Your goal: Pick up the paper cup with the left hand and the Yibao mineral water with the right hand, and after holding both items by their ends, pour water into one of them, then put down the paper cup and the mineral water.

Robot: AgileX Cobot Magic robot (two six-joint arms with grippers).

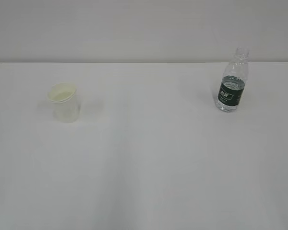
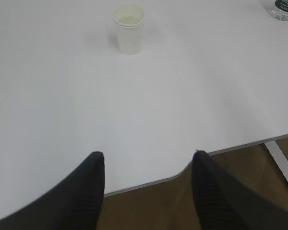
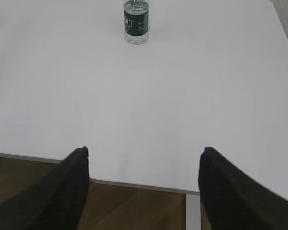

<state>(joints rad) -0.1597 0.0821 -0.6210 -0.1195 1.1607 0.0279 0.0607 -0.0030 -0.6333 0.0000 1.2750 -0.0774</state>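
The white paper cup (image 1: 64, 102) stands upright on the left of the white table (image 1: 144, 167); it also shows in the left wrist view (image 2: 129, 28), far ahead of my left gripper (image 2: 147, 154). The Yibao mineral water bottle (image 1: 232, 81), clear with a dark green label and no cap, stands upright at the right; it shows in the right wrist view (image 3: 136, 21), and its base in the left wrist view (image 2: 282, 8). My left gripper is open and empty over the table's near edge. My right gripper (image 3: 144, 151) is open and empty, also at the near edge. Neither arm shows in the exterior view.
The table's near edge (image 2: 149, 183) has a curved notch with brown wood floor (image 2: 149, 206) below. A white table leg shows in the left wrist view (image 2: 283, 165) and the right wrist view (image 3: 193, 213). A pale wall (image 1: 144, 28) stands behind the table.
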